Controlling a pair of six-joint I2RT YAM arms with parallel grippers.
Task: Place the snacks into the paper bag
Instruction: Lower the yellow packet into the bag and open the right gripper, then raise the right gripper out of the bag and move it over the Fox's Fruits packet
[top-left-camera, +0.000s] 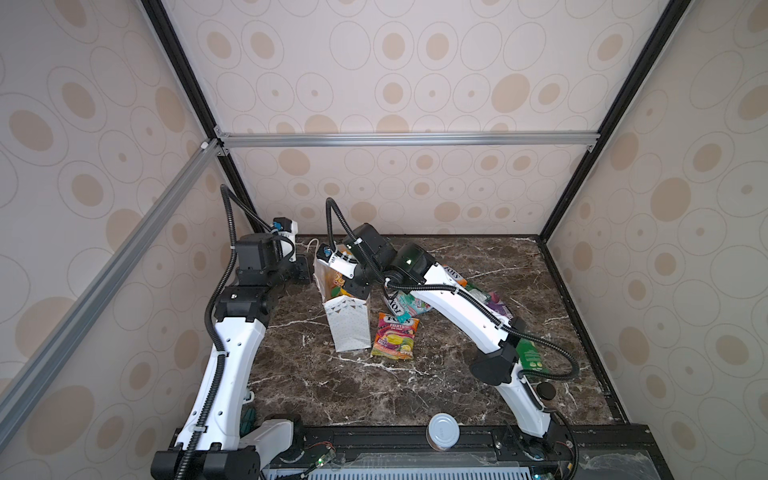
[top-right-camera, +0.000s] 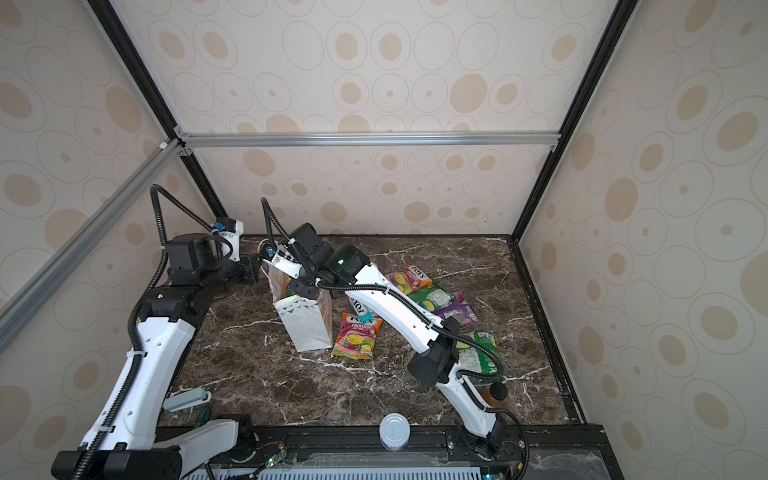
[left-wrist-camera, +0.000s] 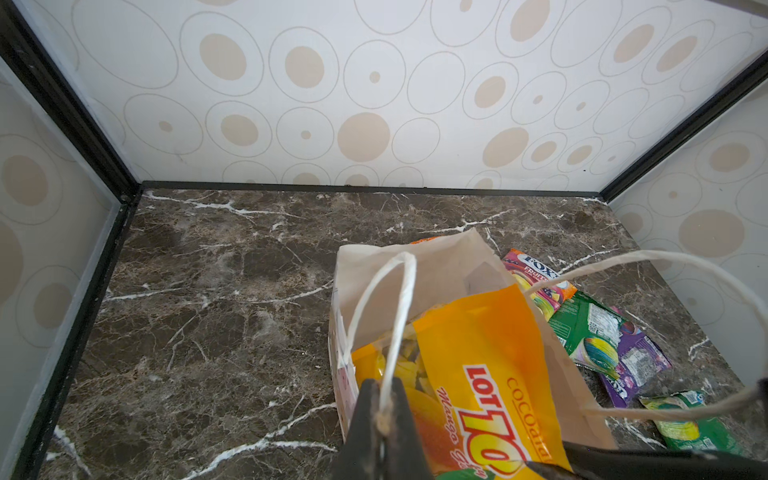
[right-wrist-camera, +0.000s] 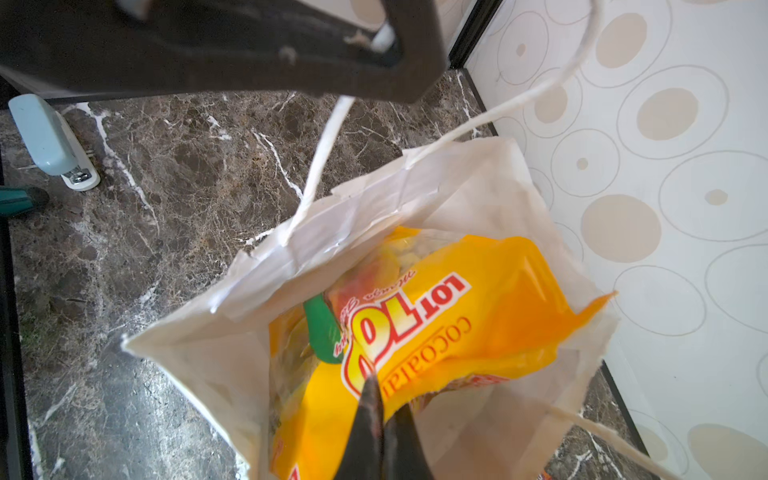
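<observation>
The white paper bag (top-left-camera: 349, 328) (top-right-camera: 307, 328) stands upright at the table's middle left. My left gripper (left-wrist-camera: 384, 415) (top-left-camera: 305, 272) is shut on one cord handle (left-wrist-camera: 399, 316) and holds it up beside the rim. My right gripper (right-wrist-camera: 380, 386) (top-left-camera: 349, 286) is shut on the big yellow packet (right-wrist-camera: 478, 299) (left-wrist-camera: 478, 353), which sits partly inside the bag's mouth. The other handle (left-wrist-camera: 665, 257) loops out to the bag's right. Several snacks lie to the bag's right: a FOX'S fruits packet (top-left-camera: 395, 336) (top-right-camera: 357, 336), a pink FOX'S one (top-right-camera: 409, 278), a green one (top-right-camera: 432, 297), a purple one (top-right-camera: 457, 311).
Another green packet (top-right-camera: 478, 353) lies by my right arm's elbow. A silver-lidded can (top-left-camera: 444, 430) stands at the front edge, an amber bottle (top-right-camera: 494, 392) at the front right. A pale stapler (top-right-camera: 187, 399) and a green-handled tool (right-wrist-camera: 20, 199) lie front left. Walls enclose three sides.
</observation>
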